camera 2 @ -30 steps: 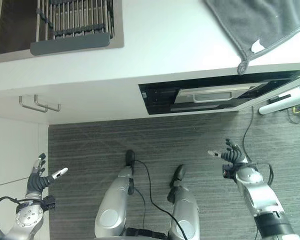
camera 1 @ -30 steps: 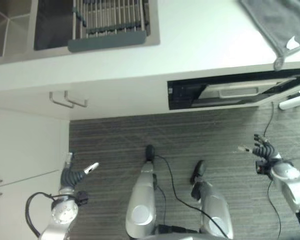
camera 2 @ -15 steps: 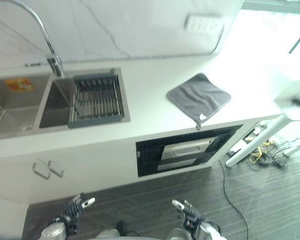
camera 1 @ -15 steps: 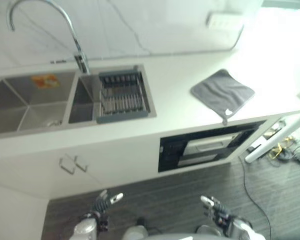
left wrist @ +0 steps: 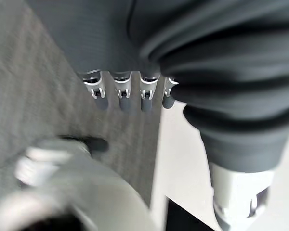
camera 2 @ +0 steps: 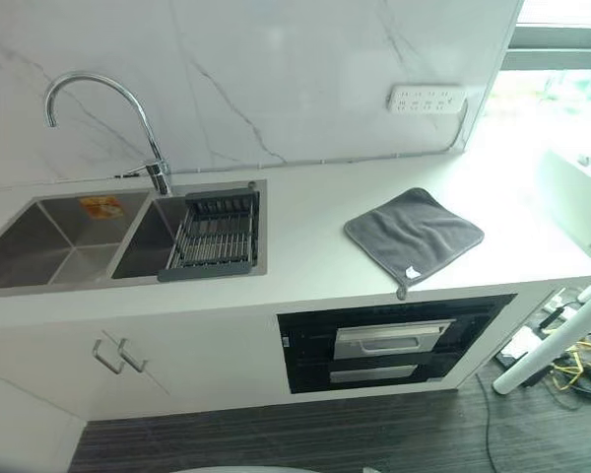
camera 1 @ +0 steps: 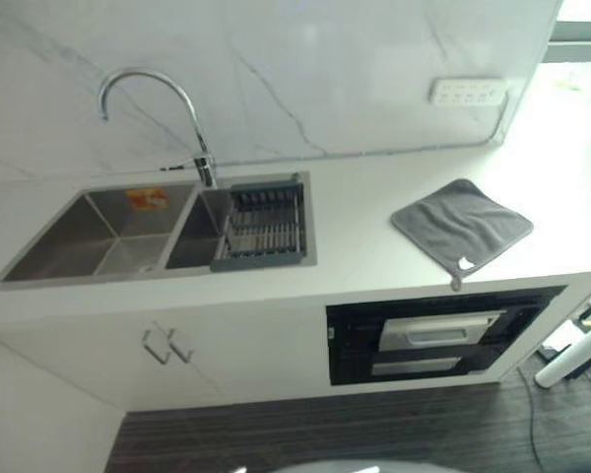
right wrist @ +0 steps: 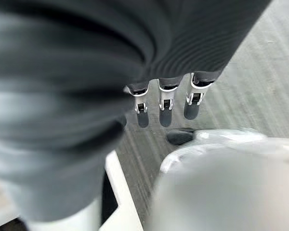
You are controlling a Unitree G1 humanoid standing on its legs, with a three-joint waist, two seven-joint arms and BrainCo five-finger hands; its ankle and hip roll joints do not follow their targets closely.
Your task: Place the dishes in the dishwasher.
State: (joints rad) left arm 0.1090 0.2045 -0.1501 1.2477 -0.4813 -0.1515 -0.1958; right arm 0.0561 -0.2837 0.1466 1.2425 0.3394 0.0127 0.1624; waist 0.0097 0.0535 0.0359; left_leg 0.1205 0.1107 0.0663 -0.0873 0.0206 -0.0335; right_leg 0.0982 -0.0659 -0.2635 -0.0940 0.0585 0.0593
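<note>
A kitchen: double sink (camera 1: 98, 232) with faucet (camera 1: 182, 113) (marble backsplash), built-in dishwasher (camera 1: 438, 335)

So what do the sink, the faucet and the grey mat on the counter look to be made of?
The sink looks like brushed stainless steel: dull grey sheen, sharp folded corners. The faucet seems polished chrome-like metal, with bright highlights along its curve. The grey mat appears to be soft cloth, matte, with a stitched edge and hanging loop.

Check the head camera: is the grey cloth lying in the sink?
No: the grey cloth lies flat on the white counter above the built-in appliance, well apart from the sink.
</note>
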